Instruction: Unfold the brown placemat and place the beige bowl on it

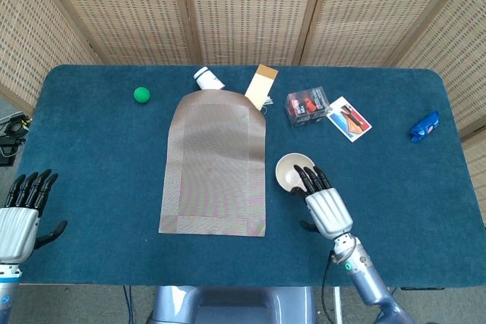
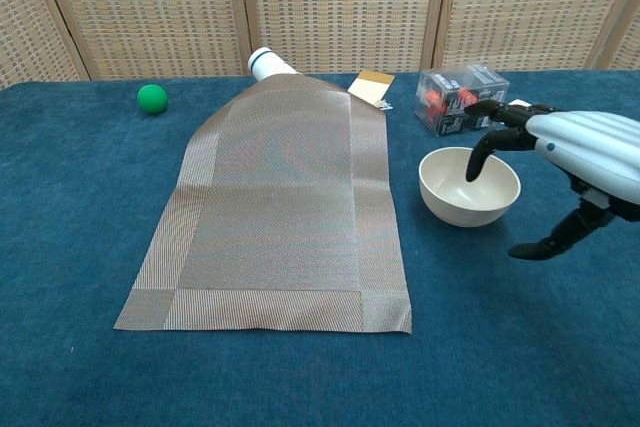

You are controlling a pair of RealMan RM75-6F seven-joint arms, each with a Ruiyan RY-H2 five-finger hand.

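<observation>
The brown placemat [image 1: 215, 161] [image 2: 278, 210] lies spread out flat in the middle of the blue table, its far end draped over a white cylinder. The beige bowl [image 1: 291, 170] [image 2: 462, 190] stands upright on the cloth just right of the mat. My right hand [image 1: 325, 207] [image 2: 575, 162] hovers over the bowl's right rim with its fingers spread and curving down into the bowl, the thumb below and apart; it holds nothing. My left hand [image 1: 20, 214] stays at the near left table edge, fingers apart and empty; the chest view does not show it.
A green ball [image 1: 141, 95] lies at the far left. A white cylinder [image 1: 206, 78] and a tan card [image 1: 261, 85] sit at the mat's far end. A clear box [image 1: 306, 105], a picture card [image 1: 348, 118] and a blue object [image 1: 424, 126] lie to the right.
</observation>
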